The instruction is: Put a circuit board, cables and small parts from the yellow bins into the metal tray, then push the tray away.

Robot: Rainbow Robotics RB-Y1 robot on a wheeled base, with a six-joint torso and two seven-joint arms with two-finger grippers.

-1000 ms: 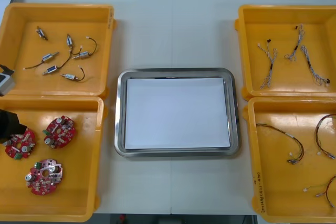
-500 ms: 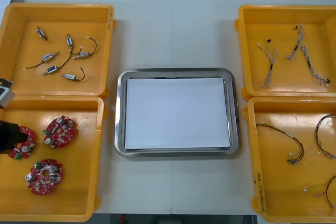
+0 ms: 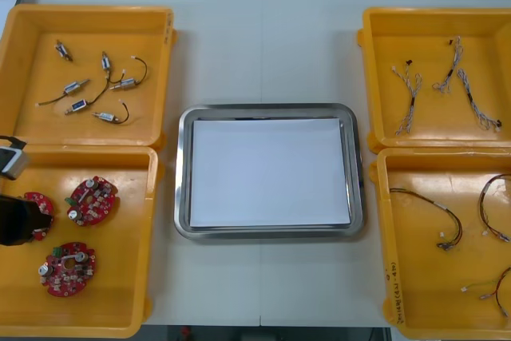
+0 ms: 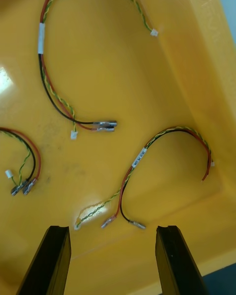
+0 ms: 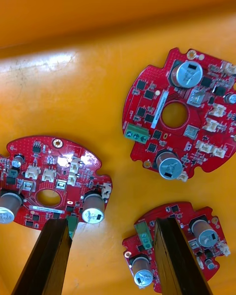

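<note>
Left end effector (image 3: 16, 221) has shifted over the leftmost circuit board (image 3: 40, 204), wide, empty. Right end effector (image 4: 112, 228) wide above red and yellow cables (image 4: 140, 156). Metal tray (image 3: 183, 173) not loaded yet.

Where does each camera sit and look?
Front view: above the arms, steeply down at the table; left end effector at left.
Left wrist view: on that wrist, facing circuit boards; its open fingers show.
Right wrist view: on that wrist, facing red and yellow cables; right end effector open.
Front and left wrist views share the circuit boards.

No legible txt is seen. Marks on yellow bin (image 3: 397, 293) rim, cable tag (image 4: 139, 158) & circuit board (image 5: 152, 123) can't be read.
</note>
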